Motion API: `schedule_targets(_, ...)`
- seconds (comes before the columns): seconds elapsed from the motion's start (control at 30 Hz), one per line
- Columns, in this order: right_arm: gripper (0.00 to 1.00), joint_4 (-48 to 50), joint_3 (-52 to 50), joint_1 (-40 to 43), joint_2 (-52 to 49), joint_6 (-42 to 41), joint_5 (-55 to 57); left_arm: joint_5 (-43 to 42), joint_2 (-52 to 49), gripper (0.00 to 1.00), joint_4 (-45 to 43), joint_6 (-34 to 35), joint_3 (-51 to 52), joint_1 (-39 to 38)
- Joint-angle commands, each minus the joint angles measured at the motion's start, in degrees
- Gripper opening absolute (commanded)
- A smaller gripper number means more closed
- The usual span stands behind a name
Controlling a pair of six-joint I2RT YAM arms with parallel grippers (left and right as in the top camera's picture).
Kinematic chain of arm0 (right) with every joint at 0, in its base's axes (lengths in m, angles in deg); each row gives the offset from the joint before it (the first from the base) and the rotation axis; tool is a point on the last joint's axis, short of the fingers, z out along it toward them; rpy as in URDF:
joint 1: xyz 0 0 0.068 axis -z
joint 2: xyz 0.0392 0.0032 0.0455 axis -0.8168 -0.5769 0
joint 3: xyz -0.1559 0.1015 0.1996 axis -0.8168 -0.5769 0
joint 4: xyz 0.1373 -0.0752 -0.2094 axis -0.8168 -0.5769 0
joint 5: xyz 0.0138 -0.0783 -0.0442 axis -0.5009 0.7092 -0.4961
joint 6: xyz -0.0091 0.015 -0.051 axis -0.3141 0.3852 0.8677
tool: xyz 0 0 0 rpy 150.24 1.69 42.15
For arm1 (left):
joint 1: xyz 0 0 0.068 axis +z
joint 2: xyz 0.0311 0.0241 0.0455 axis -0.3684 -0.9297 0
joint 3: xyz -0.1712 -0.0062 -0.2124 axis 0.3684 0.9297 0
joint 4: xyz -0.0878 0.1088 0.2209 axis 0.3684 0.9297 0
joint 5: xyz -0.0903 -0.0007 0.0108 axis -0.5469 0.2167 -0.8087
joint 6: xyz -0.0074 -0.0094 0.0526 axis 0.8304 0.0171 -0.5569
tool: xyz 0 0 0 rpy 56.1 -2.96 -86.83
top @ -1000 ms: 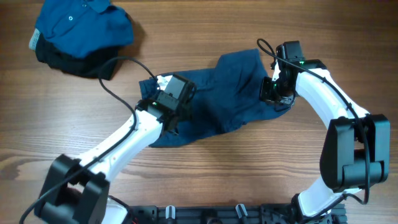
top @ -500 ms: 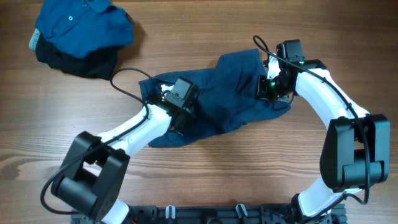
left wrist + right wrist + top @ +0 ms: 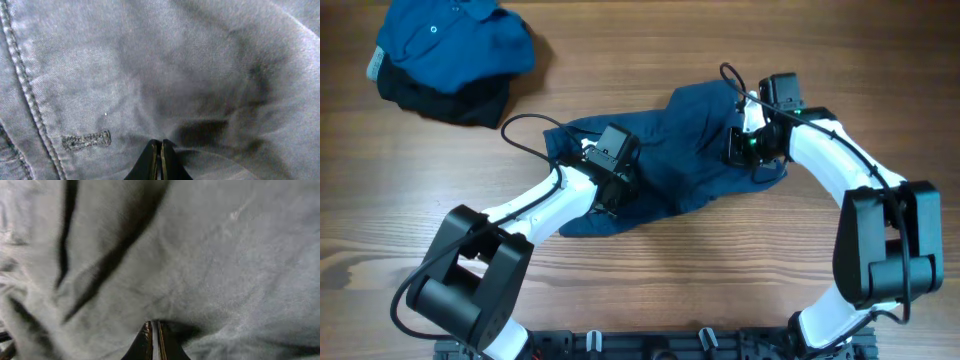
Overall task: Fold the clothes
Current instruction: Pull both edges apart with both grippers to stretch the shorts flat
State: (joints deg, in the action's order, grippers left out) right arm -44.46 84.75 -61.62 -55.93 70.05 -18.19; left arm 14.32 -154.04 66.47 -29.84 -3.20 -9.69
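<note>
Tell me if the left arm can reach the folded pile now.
Probably yes: only bare table lies before the folded pile, but the left gripper looks shut on the blue garment.

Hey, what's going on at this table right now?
Two robot arms are working on a dark blue garment that lies rumpled in the middle of the wooden table. The left gripper is pinched shut on its left part and the right gripper on its right part. It is not yet folded. A pile of clothes sits in the far left corner.
</note>
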Motion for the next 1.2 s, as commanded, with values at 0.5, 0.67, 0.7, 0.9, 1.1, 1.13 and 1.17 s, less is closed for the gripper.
schedule_targets(0.5, 0.04, 0.04, -1.44, 1.22, -8.98, -9.79, 19.43, 0.00, -1.53, 0.10, 4.26, -10.38, -0.24, 9.38)
schedule_targets(0.67, 0.04, -4.24, -1.42, 3.26, -8.98, -14.32, 27.96, -0.02, -1.55, 0.12, 1.68, -11.74, -0.24, 12.85)
schedule_targets(0.7, 0.04, -4.85, -1.42, 3.61, -8.98, -14.27, 28.52, -0.02, -1.53, 0.12, 1.22, -11.76, -0.24, 13.42)
schedule_targets(0.9, 0.04, -7.37, -1.44, 5.77, -8.96, -16.68, 29.64, -0.02, -1.53, 0.13, -0.20, -14.78, -0.24, 15.65)
schedule_targets(1.1, 0.04, -10.67, -1.49, 6.56, -8.98, -19.15, 29.64, -0.02, -1.53, 0.16, -0.33, -16.24, -0.24, 17.57)
schedule_targets(1.13, 0.04, -11.47, -1.49, 6.56, -8.98, -20.33, 29.62, -0.04, -1.53, 0.15, -0.39, -16.24, -0.24, 18.18)
schedule_targets(1.17, 0.04, -12.11, -1.49, 6.56, -8.96, -21.24, 29.59, -0.02, -1.53, 0.15, -0.39, -16.24, -0.24, 18.51)
